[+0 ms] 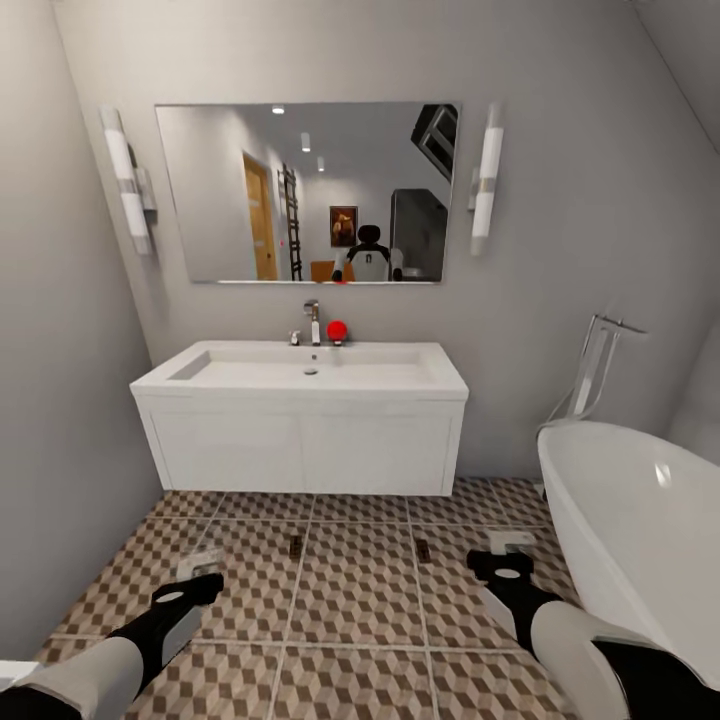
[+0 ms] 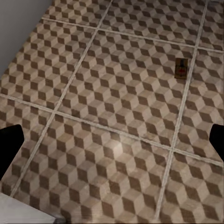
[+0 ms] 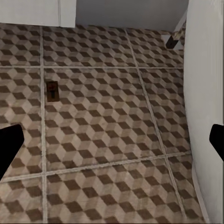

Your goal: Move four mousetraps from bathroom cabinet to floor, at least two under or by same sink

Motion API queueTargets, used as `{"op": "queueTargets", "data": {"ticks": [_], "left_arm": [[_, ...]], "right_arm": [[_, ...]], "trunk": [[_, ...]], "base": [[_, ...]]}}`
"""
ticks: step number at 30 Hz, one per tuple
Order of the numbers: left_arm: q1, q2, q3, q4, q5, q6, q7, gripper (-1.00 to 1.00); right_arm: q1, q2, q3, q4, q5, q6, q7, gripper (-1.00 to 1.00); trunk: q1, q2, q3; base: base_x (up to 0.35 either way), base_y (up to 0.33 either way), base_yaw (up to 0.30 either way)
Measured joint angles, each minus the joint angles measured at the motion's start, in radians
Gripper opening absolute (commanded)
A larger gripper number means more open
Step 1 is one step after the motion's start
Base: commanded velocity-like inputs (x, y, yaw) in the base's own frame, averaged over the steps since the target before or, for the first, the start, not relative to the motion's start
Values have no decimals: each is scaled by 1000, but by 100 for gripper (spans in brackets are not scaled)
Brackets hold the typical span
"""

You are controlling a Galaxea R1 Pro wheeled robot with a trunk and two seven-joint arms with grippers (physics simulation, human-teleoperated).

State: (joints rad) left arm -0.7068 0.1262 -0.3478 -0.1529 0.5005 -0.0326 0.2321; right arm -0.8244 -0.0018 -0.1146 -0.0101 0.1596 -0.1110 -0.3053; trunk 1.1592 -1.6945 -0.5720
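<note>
2 mousetraps (image 1: 296,546) on floor (image 1: 360,600), btwn tools.

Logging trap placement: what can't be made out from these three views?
- Mousetraps: two show on the bathroom floor; details too small.
- Bathtub: cut by the head view's edge.
- Left gripper, right gripper: fingers pale, blurred in head view; only dark tips at wrist-view edges.

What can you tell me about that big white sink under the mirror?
The sink is a wide, white, rectangular basin with a shallow bowl and a central drain. It sits on a white vanity unit fixed to the grey wall, clear of the tiled floor. A chrome tap stands at its back edge, beside a small red object. It looks dry and empty.
</note>
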Motion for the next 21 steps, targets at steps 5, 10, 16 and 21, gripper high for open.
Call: {"op": "queueTargets", "data": {"ticks": [5,10,16,21], "left_arm": [[0,-8,2,75,2,-1,-11,100],[3,-13,2,115,3,1,-16,100],[7,-16,2,138,4,1,-22,100],[11,-17,2,145,4,2,-25,100]], "right_arm": [[-2,-34,-1,27,8,2,1,100],[4,-50,-1,35,10,5,1,100],[57,-58,-1,39,11,11,-5,100],[135,-61,-2,40,11,16,-6,100]], "trunk": [[-19,35,16],[-38,70,31],[-61,112,50],[-81,147,66]], "base": [[0,0,0],[0,0,0],[0,0,0],[0,0,0]]}}
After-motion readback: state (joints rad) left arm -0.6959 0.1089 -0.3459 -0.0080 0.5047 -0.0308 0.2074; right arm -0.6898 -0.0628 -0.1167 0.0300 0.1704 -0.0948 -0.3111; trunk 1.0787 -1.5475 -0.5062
